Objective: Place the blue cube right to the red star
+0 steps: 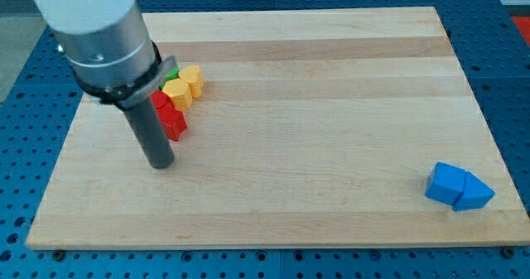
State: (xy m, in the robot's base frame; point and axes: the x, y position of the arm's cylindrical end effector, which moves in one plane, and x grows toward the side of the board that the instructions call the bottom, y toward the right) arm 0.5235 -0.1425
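Note:
The blue cube sits near the view's bottom right corner of the wooden board, touching a blue triangular block on its right. A red block, its shape partly hidden by the arm, lies at the view's upper left. My tip rests on the board just below and left of the red block, far to the left of the blue cube.
Two yellow blocks and a partly hidden green block cluster above the red block. The arm's grey body covers the view's top left. A blue perforated table surrounds the board.

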